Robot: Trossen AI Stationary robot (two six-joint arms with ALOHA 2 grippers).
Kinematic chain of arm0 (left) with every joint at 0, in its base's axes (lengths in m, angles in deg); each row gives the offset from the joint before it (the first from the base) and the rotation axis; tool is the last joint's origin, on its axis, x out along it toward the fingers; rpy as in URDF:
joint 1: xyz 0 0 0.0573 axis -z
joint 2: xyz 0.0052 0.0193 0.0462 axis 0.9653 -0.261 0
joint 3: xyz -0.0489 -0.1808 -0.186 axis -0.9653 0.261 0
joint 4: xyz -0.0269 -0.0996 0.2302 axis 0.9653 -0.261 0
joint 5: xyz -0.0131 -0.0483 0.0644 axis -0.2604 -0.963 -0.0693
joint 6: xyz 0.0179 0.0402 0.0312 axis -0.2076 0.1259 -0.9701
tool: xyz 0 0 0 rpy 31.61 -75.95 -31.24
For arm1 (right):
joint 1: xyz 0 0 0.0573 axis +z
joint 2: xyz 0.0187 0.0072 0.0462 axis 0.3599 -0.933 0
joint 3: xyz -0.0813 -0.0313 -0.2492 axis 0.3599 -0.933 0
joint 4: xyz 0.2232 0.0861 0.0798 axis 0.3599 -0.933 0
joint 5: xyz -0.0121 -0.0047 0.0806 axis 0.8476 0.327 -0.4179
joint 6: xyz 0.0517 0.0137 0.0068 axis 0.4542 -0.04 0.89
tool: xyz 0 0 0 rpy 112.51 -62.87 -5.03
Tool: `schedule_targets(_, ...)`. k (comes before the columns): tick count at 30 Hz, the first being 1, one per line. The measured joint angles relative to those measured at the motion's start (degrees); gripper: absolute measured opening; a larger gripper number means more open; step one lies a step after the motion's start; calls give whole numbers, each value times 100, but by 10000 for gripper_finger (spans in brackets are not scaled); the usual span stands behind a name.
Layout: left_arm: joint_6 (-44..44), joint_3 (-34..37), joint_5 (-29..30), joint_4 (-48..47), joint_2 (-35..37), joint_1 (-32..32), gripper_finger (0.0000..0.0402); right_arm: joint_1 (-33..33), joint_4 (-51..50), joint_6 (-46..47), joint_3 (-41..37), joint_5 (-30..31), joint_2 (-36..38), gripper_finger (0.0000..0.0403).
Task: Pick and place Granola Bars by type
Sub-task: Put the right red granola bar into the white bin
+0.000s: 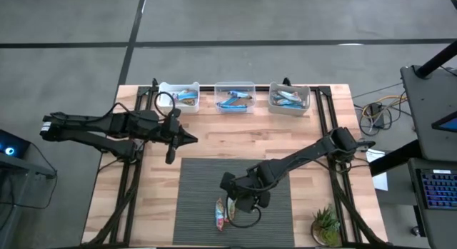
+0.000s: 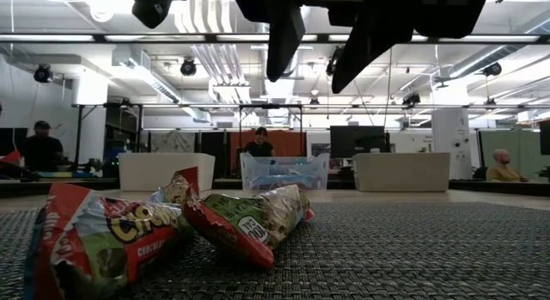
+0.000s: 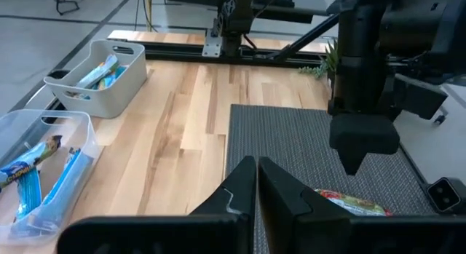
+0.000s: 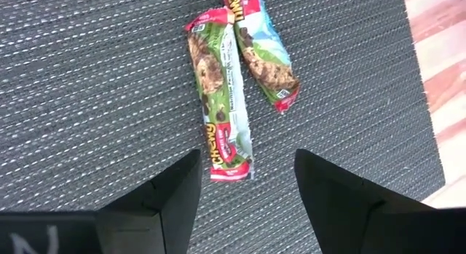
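Two multicoloured green and red granola bars (image 4: 222,101) (image 4: 263,59) lie flat side by side on the dark mat, near its near edge (image 1: 221,213); the low view shows them close up (image 2: 249,218) (image 2: 94,240). My right gripper (image 4: 247,181) hangs open just above them, fingers pointing down, and touches neither (image 2: 318,42). My left gripper (image 1: 189,138) waits shut above the wood left of the mat, holding nothing (image 3: 256,188). More bars, mostly blue, lie in the three bins at the far edge.
Three bins stand in a row along the far edge: white (image 1: 178,97), clear (image 1: 235,97), white (image 1: 289,98). A small green plant (image 1: 326,225) stands at the near right corner. The dark mat (image 1: 207,178) covers the table's near middle. People sit in the room beyond.
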Motion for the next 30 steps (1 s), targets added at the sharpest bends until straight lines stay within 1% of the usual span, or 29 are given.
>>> schedule_targets(11, -2, 0, 0, -1, 0, 0, 0, -91, 317, 114, -320, 10, -4, 211)
schedule_targets(19, -2, 0, 0, -1, 0, -4, 0, -128, 382, 111, -331, 8, -9, 211)
schedule_targets(24, -4, 0, 0, -1, 0, -4, 0, -154, 656, 117, -387, 2, -9, 211)
schedule_targets(30, -4, 0, 0, -1, 0, -2, 0, -176, 914, 392, -535, -143, -9, 211)
